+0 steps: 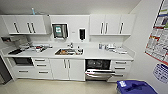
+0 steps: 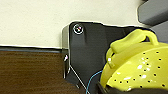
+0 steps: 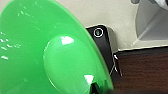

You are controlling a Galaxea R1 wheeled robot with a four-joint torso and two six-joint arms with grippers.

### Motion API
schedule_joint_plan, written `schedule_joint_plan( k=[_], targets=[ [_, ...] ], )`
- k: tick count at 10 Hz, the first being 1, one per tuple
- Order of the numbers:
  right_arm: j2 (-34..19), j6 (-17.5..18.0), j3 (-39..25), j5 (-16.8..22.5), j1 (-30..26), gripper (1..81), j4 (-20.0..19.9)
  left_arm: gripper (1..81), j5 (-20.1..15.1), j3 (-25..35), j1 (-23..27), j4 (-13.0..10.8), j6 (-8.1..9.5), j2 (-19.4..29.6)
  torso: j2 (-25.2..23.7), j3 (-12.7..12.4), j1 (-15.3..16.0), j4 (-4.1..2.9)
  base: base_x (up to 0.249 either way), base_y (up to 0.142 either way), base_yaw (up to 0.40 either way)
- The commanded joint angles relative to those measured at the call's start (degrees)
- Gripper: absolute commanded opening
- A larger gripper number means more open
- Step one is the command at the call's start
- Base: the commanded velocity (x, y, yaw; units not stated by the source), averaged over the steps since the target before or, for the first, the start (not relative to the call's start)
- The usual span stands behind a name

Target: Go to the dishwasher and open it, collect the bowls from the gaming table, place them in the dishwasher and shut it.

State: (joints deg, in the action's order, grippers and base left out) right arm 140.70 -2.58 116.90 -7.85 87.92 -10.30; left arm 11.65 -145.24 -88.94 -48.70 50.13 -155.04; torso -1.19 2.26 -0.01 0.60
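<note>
The bright green bowl (image 3: 50,57) looms against the right pincer, the perforated yellow-green bowl (image 2: 135,67) against the left; grip state unclear. The dishwasher (image 1: 98,70) stands open.

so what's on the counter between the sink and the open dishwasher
In the head view the counter between the sink and the spot above the open dishwasher is mostly bare white top; a small dark item, too blurred to name, stands at the sink's right edge.

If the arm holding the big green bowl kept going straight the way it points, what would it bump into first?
Probably the floor. In the right wrist view the green bowl sits large in front, and past its rim lie pale floor and a dark brown strip. Depth is unclear, so this is a guess.
</note>
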Motion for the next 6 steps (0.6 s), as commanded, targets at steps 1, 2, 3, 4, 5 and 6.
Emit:
schedule_joint_plan(
  k=[1,2,3,4,5,6],
  targets=[
    [-2.33,-0.23,-0.63,2.93,-2.87,1.0,0.55,1.0,-1.99,-0.66,2.41,-0.17,-0.12,1.92,0.0,0.0,0.01,0.0,0.143,0.0,0.0],
    [-2.33,-0.23,-0.63,2.93,-2.87,1.0,0.63,1.0,-1.99,-0.66,2.41,-0.25,-0.12,1.92,0.0,0.0,0.01,0.0,0.154,0.0,0.0],
    [-2.33,-0.23,-0.54,2.93,-2.87,1.0,0.63,1.0,-1.99,-0.66,2.41,-0.34,-0.12,1.92,0.0,0.0,0.01,0.0,0.163,0.0,0.0],
    [-2.33,-0.23,-0.54,2.93,-2.88,1.0,0.63,1.0,-1.99,-0.66,2.41,-0.34,-0.12,1.92,0.0,0.0,0.01,0.0,0.173,0.0,0.0],
    [-2.33,-0.23,-0.54,2.93,-2.88,1.0,0.55,1.0,-1.99,-0.66,2.41,-0.34,-0.12,1.92,0.0,0.0,0.01,0.0,0.184,0.0,0.0],
    [-2.33,-0.23,-0.54,3.01,-2.96,1.0,0.63,1.0,-1.99,-0.66,2.41,-0.43,-0.12,1.92,0.0,0.0,0.01,0.0,0.19,0.0,0.0]
  ],
)
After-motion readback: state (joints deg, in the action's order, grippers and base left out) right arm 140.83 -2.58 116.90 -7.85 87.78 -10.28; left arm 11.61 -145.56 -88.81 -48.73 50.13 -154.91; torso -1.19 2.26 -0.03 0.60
